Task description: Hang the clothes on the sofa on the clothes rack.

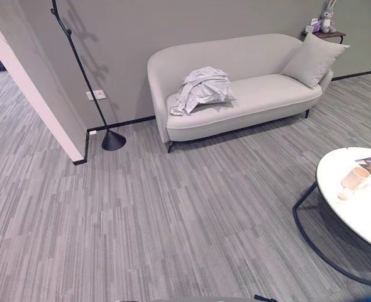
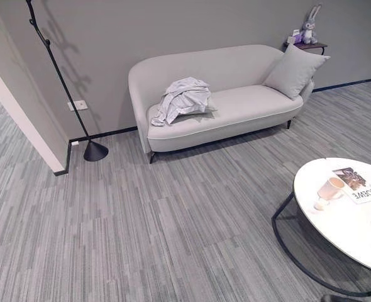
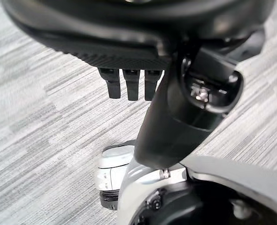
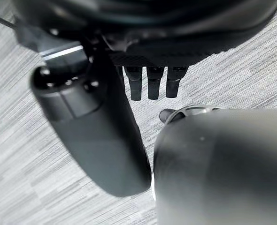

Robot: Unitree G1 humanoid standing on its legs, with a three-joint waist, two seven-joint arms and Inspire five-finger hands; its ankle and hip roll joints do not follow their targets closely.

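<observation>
Left hand (image 3: 129, 56) open, clothes (image 1: 202, 89) crumpled.

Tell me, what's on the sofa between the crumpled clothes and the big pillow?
Nothing. In the left eye view the sofa seat is bare between the clothes and the pillow.

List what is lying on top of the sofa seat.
On the sofa seat lie a crumpled white garment at its left end and a pale cushion leaning in the right corner. Whatever is under the garment's folds is hidden.
</observation>
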